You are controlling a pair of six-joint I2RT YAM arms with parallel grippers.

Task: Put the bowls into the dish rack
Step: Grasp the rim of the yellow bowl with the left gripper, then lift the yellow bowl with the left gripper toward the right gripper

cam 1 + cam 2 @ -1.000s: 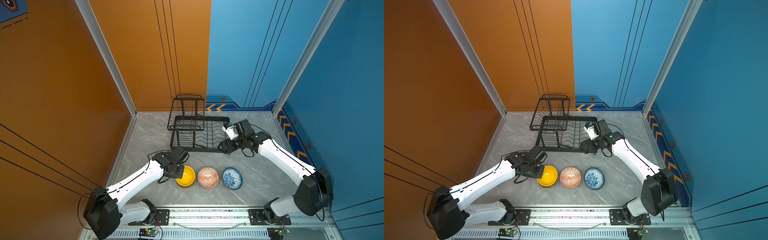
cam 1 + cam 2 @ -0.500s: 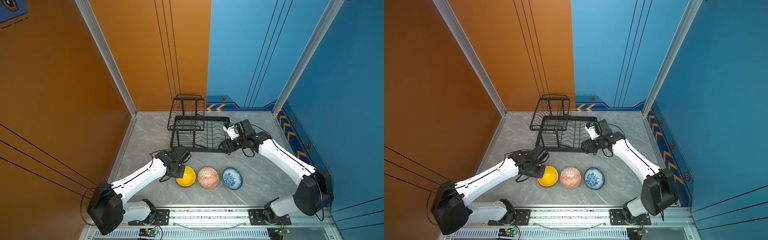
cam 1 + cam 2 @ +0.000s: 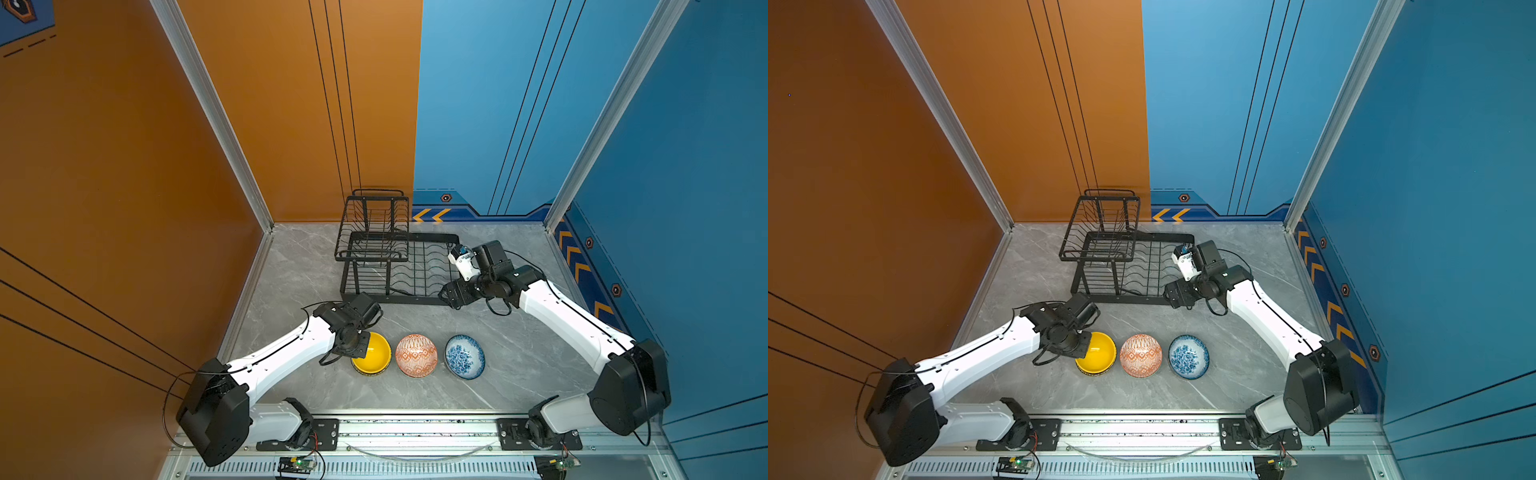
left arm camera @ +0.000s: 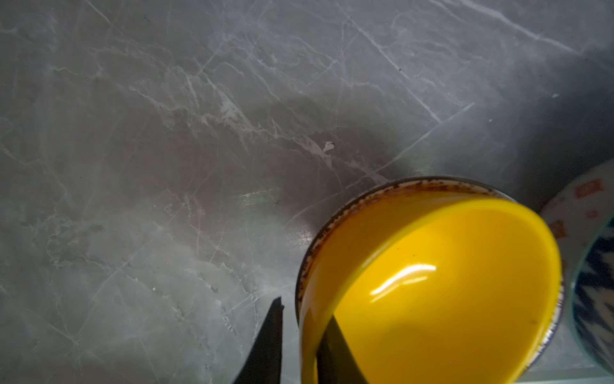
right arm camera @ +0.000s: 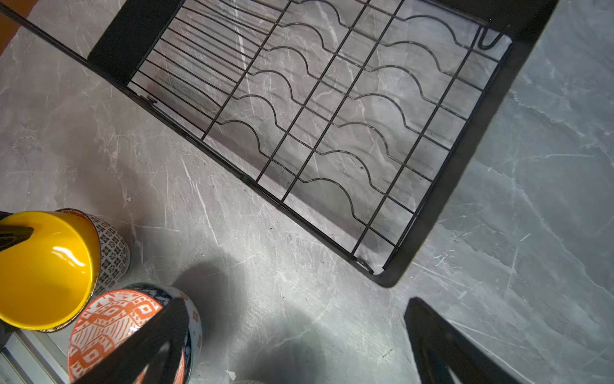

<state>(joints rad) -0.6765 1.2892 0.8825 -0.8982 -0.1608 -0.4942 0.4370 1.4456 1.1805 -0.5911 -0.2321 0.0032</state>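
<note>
Three bowls line the table's front in both top views: the yellow bowl (image 3: 376, 353) (image 3: 1100, 353), the orange-white bowl (image 3: 416, 356) (image 3: 1140, 356) and the blue-white bowl (image 3: 464, 357) (image 3: 1188, 357). The yellow bowl (image 4: 448, 282) (image 5: 43, 272) leans tilted inside a dark-white patterned bowl (image 5: 113, 252). My left gripper (image 4: 304, 311) (image 3: 361, 345) straddles the yellow rim, narrowly open. One finger is inside, the other just outside with a sliver of table showing. My right gripper (image 5: 297, 301) (image 3: 451, 297) hangs wide open and empty by the front right corner of the black dish rack (image 3: 390, 300) (image 5: 478, 146).
The orange-white bowl (image 5: 109, 319) sits nested in another patterned bowl. The rack's raised basket tier (image 3: 374, 224) stands at its far left end, near the orange wall. A metal rail (image 3: 415, 424) runs along the table's front edge.
My left arm has dipped slightly over the yellow bowl. The right arm and the bowls have not visibly moved.
</note>
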